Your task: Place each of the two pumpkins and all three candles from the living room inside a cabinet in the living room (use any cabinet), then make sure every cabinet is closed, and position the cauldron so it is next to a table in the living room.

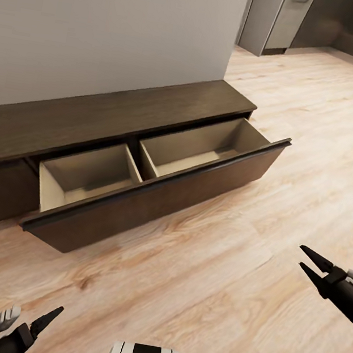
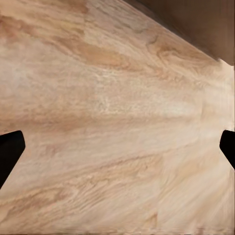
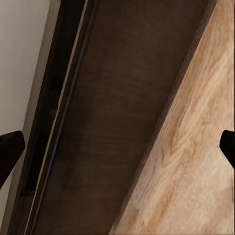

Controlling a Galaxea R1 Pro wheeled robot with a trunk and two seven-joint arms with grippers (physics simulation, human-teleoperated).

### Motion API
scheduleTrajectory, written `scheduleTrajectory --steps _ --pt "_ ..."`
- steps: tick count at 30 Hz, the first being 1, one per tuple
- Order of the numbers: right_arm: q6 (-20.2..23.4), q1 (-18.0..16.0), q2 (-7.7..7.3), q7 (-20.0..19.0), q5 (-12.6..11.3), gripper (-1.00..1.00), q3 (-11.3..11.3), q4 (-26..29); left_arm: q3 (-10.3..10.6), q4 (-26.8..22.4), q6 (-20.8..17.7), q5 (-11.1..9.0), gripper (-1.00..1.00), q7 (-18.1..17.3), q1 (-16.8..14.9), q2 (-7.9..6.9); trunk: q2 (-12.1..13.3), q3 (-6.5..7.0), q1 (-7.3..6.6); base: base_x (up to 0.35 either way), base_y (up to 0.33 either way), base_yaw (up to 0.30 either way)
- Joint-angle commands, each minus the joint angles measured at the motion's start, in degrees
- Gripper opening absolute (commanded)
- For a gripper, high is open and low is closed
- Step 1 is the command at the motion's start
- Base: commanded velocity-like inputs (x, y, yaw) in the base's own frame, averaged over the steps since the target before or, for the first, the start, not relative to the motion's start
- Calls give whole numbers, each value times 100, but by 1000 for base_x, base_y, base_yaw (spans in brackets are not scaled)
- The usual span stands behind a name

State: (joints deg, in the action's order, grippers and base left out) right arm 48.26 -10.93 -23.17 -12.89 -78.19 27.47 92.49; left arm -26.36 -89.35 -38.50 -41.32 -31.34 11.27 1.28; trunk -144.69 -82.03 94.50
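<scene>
From my head camera, the long low cabinet point(image 1: 112, 117) runs against the wall from about nine o'clock toward one o'clock, and its wide drawer point(image 1: 157, 190) stands pulled well out over the wooden floor point(image 1: 228, 277). The drawer has two compartments, split by a divider near its middle. Both show bare pale bottoms; I see no pumpkin or candle in either, though the near inner corners are hidden behind the drawer front.

My left gripper point(image 1: 31, 324) sits at about seven o'clock, low in that view. In its wrist camera the finger tips stand far apart at the picture's edges with bare floor between them, so it is wide open and holds nothing. My right gripper point(image 1: 314, 265) is at about four o'clock, its two dark fingers spread in a clear fork, nothing between them. Its wrist camera looks along the dark drawer front point(image 3: 117, 127) where it meets the floor, again with the tips wide apart and empty.

As I judge it, the cabinet is opened and ready, but the loading has not begun here: both pumpkins and all three candles are left to fetch and put inside. After that, this drawer has to be pushed shut and the cauldron set beside a table. I am carrying nothing toward the drawer at the moment.
</scene>
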Motion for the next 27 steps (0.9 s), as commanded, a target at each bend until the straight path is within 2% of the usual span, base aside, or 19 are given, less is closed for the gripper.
scheduleTrajectory --steps 1,4,5,8,9,13,14,20,27 --pt "51 -3 -17 -27 37 100 10 -3 165 0 -106 -23 100 172 -104 4 -1 -3 -1 0 0 -274" --pt "211 5 -35 -21 57 100 106 -3 427 33 -187 -20 100 501 -333 2 -1 -3 -1 0 0 -274" --pt "383 11 -43 -16 97 100 293 -3 643 84 -309 -19 100 760 -545 3 -1 -3 -1 0 0 -274" --pt "747 15 -56 2 270 100 688 -4 1094 212 -533 -18 100 1212 -871 3 -1 -3 -1 0 0 -274" --pt "1023 17 -74 10 427 100 958 -3 1433 320 -631 -17 100 1534 -1091 3 -1 -3 -1 0 0 -274" --pt "1174 22 -84 -1 619 100 1371 1 2046 554 -735 -19 100 2194 -1505 40 -1 -3 -1 0 0 -274" --pt "1174 30 -93 5 689 100 1504 1 2272 702 -757 -39 100 2430 -1684 62 -1 -3 -1 0 0 -275" --pt "1174 45 -113 -5 858 100 1652 5 2601 1036 -605 -85 100 2754 -2007 117 -1 -3 -1 0 0 -276" --pt "1174 50 -131 1 917 100 1672 6 2695 1520 -119 -92 100 2819 -2076 158 -1 -3 -1 0 0 -277"
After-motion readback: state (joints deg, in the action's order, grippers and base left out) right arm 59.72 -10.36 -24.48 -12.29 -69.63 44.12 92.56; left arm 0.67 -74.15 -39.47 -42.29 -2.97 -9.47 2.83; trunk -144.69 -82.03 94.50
